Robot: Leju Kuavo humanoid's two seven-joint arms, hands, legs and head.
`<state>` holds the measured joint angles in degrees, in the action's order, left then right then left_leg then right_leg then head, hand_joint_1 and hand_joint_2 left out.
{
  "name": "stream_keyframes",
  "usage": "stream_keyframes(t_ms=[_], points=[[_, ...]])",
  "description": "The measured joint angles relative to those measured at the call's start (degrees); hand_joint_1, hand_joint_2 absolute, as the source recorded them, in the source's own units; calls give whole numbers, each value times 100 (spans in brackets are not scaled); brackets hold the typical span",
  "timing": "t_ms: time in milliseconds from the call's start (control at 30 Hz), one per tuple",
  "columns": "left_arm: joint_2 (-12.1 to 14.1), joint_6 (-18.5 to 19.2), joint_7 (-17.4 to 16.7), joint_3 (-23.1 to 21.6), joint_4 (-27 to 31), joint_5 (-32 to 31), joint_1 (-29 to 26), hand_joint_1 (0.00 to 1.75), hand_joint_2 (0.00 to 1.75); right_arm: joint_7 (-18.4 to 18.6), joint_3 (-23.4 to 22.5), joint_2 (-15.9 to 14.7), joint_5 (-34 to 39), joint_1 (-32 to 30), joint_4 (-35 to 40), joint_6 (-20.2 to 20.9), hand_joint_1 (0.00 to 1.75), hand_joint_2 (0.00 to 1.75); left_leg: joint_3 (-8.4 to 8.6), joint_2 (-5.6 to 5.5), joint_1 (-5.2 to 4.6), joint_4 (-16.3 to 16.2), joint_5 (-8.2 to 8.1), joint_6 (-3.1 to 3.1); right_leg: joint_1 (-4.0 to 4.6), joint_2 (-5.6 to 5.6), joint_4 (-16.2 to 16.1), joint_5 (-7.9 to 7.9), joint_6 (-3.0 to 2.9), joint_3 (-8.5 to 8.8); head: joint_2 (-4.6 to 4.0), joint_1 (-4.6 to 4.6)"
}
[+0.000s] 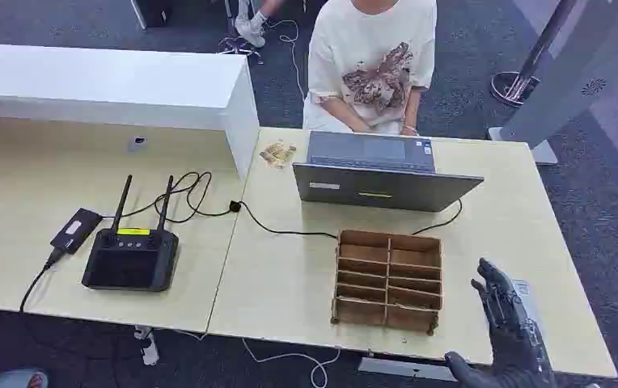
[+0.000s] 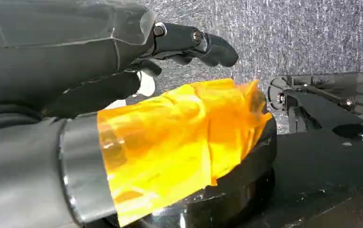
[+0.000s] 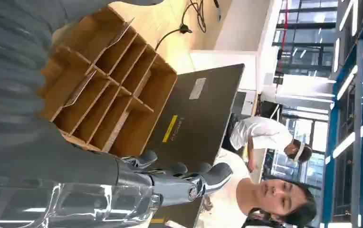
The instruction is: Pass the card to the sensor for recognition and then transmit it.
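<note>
1. Table: pale wood, carrying everything below. A person sits at the far side.
2. Laptop: lid up, its back toward me, just behind the rack.
3. Wooden rack: divided into slots, near the front edge; I see nothing in them.
4. Black antenna unit: well to the left, cabled. I take this for the sensor, though I cannot be sure.
5. My right hand: raised beside the rack, fingers extended and apart, holding nothing.
6. My left hand: hanging over the floor; fingers partly curled, nothing visibly held; whether it is clenched I cannot tell.
7. Card: possibly the pale flat piece by my right hand, uncertain.
8. Step, as I judge it: pickup not yet done. Next calls for lowering the right hand onto the card.
</note>
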<state>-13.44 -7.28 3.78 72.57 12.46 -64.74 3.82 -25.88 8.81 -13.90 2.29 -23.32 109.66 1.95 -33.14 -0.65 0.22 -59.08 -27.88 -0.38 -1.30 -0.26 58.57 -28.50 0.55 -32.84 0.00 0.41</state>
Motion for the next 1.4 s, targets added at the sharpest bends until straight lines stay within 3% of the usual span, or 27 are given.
stream_keyframes(t_ms=[567,800,1133,1300,1400], points=[[2,-4,18,24,0,63,16,0,0,4,92,0,-206,261,0,24,0,175,0,0,0,0,1,0,0,1,1,1,-1,1,0,-2],[2,-33,18,24,0,85,37,0,0,212,387,-2,-1282,788,2,-654,0,175,2,2,0,0,2,-1,0,5,2,4,-2,2,0,-2],[2,-35,17,24,0,85,49,0,0,424,695,-22,-1965,1370,7,-997,0,175,-2,3,0,0,3,0,0,4,2,4,-2,2,0,0],[0,-35,-30,24,0,57,64,0,0,852,1027,-105,-2968,1989,-22,-1534,0,175,4,17,0,0,3,0,0,19,2,7,0,1,0,-2],[0,-24,-79,24,0,48,69,0,0,1148,1244,-131,-3134,2510,-77,-1631,0,175,4,18,0,0,11,-3,0,19,3,13,-5,0,0,-2]])
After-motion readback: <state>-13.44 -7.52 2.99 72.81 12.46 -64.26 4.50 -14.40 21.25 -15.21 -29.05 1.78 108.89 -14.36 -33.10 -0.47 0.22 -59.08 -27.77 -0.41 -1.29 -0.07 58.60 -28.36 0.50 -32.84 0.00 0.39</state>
